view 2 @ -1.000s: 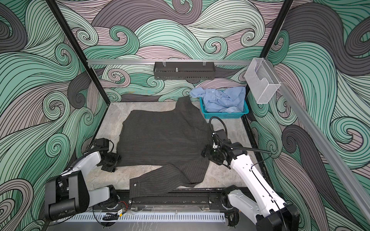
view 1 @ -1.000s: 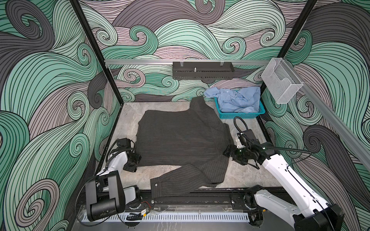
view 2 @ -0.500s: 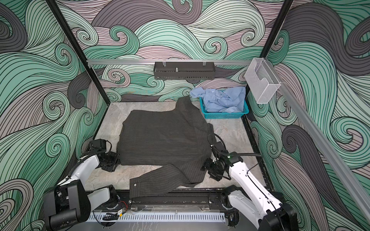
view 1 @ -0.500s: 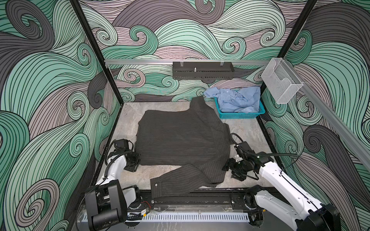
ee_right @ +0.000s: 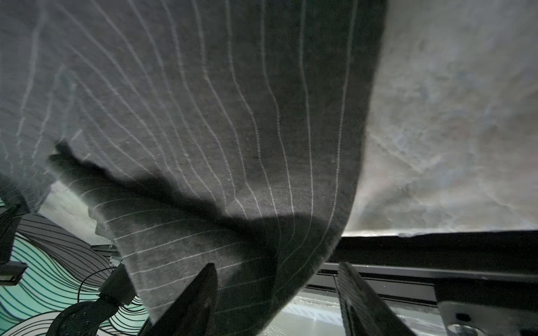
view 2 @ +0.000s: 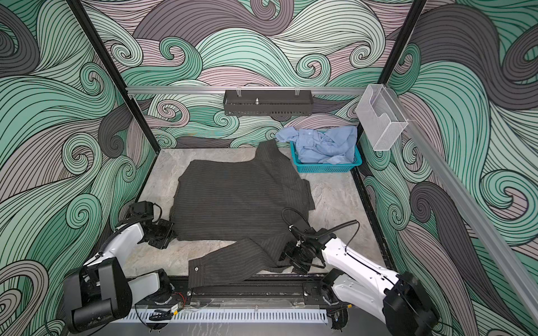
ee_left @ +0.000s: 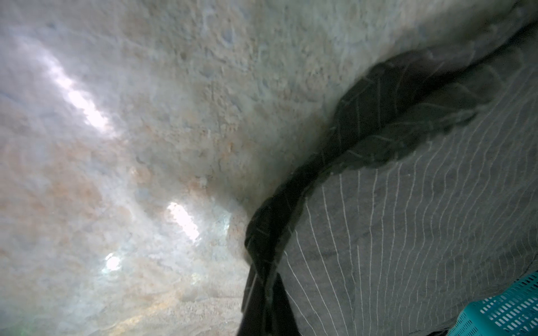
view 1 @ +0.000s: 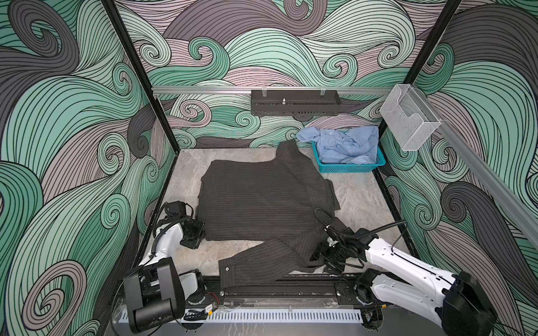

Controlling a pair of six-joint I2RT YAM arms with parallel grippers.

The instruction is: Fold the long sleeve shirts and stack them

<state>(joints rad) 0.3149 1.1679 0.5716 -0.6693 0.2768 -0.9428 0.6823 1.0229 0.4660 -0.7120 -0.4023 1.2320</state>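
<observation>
The dark pinstriped long sleeve shirt (view 1: 262, 203) (view 2: 233, 203) lies spread flat on the stone table (view 1: 358, 200). One sleeve (view 1: 262, 261) runs along the near edge, its cuff over the front rail. My left gripper (view 1: 201, 234) (view 2: 170, 232) (ee_left: 263, 305) is shut on the shirt's near-left edge, low on the table. At the near-right corner my right gripper (view 1: 318, 254) (view 2: 286, 251) (ee_right: 279, 296) stands open, and the shirt's edge (ee_right: 262, 203) hangs between its fingers. The light blue shirt (view 1: 343, 144) (view 2: 323, 142) sits crumpled in the basket.
The teal mesh basket (view 1: 349, 168) (view 2: 326, 168) stands at the back right corner. A black rack (view 1: 294, 103) hangs on the back wall and a white wire-mesh holder (view 1: 407, 119) on the right rail. The black front rail (view 1: 276, 286) borders the table.
My left gripper has closed on the shirt's near-left edge. My right gripper has slid along the shirt's right side towards the front, down to the near-right corner.
</observation>
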